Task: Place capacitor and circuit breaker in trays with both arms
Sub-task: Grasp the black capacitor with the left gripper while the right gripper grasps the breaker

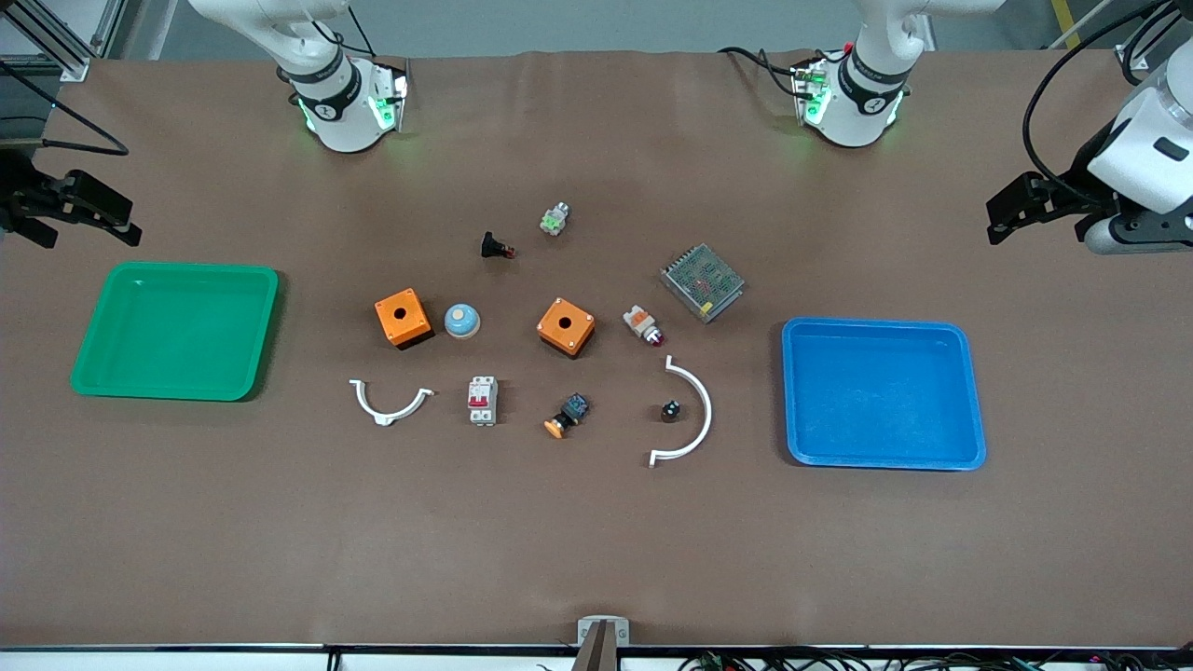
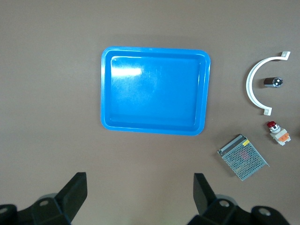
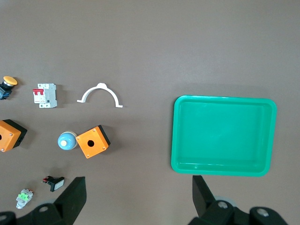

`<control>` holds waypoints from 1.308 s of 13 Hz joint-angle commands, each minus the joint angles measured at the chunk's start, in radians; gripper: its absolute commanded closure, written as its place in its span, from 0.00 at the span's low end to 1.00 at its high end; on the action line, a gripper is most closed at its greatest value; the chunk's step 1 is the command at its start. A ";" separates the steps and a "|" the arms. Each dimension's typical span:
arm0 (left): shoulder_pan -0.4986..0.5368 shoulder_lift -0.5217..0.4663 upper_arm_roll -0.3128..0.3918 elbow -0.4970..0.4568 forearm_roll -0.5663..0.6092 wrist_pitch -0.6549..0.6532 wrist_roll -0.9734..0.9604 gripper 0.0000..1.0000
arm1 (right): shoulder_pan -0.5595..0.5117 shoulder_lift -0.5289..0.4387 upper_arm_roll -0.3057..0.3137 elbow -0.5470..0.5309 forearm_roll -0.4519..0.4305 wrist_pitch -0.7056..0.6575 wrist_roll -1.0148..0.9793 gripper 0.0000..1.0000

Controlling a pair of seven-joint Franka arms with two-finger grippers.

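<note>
Nothing has been picked up yet. The left gripper (image 1: 1030, 210) hangs with its fingers spread wide and empty, over the bare table at the left arm's end. The blue tray (image 1: 969, 396) sits under it and a bit toward the middle. The capacitor (image 1: 670, 410) is well away from this gripper, past the blue tray, tucked inside the curve of a white arc (image 1: 699, 410).

The right gripper (image 1: 79, 210) waits the same way, wide and empty, over the right arm's end. The green tray (image 1: 266, 335) is close by it. The circuit breaker (image 1: 482, 401) lies farther toward the middle.

I think each arm should go for its closer part. The capacitor is tiny, so the left gripper should come straight down and not bump the arc.
</note>
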 commanded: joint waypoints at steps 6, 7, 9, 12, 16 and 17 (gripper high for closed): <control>-0.014 0.126 -0.020 0.100 0.009 -0.017 0.006 0.00 | -0.009 -0.008 0.013 -0.006 -0.011 0.002 0.015 0.00; -0.022 0.161 -0.045 0.102 0.013 -0.011 0.001 0.00 | -0.003 -0.001 0.015 -0.008 -0.007 0.014 0.015 0.00; -0.057 0.242 -0.077 0.100 0.012 0.079 -0.066 0.00 | 0.062 0.051 0.016 -0.028 -0.011 0.068 0.023 0.00; -0.141 0.380 -0.102 0.100 0.018 0.229 -0.294 0.00 | 0.164 0.177 0.018 -0.029 -0.001 0.149 0.061 0.00; -0.239 0.601 -0.103 0.152 0.008 0.420 -0.521 0.00 | 0.351 0.318 0.018 -0.019 -0.001 0.241 0.240 0.00; -0.276 0.662 -0.102 0.198 0.008 0.448 -0.621 0.00 | 0.372 0.346 0.018 -0.019 0.001 0.269 0.282 0.00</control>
